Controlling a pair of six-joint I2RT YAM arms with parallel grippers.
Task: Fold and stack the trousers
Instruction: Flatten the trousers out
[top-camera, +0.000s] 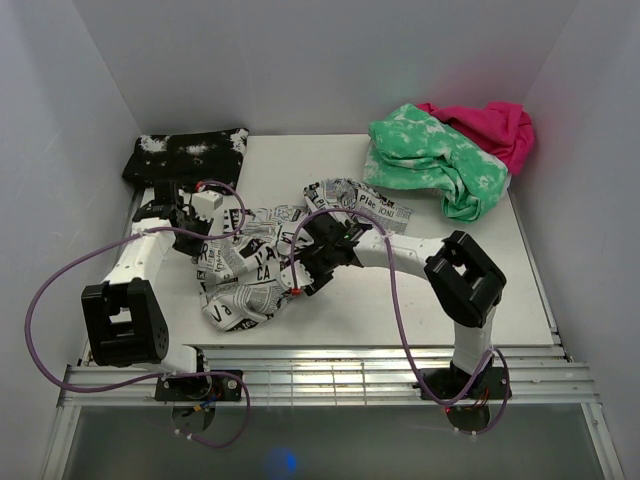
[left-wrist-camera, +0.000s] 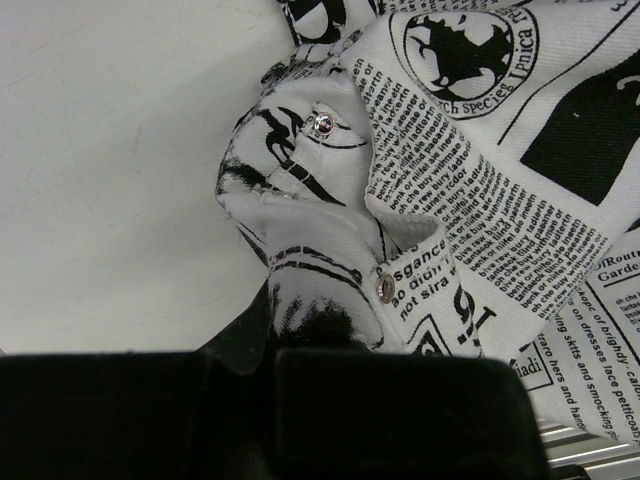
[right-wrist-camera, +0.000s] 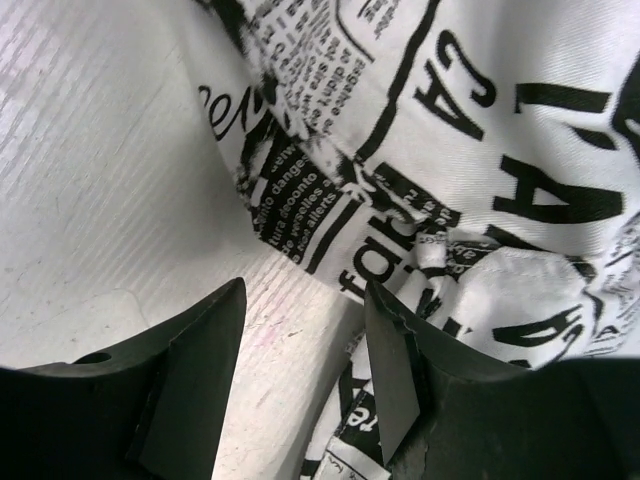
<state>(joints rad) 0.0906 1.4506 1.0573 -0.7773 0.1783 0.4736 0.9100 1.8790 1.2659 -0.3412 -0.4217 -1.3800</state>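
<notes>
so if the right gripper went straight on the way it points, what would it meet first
Most likely the trousers, bunched just ahead of the right gripper and its open jaws, though depth is unclear.

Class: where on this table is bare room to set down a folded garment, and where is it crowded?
Bare table: the far strip between the black speckled garment and the green-and-white garment; the near right, beyond the right arm. Crowded: centre-left, newspaper-print trousers under both arms.
</notes>
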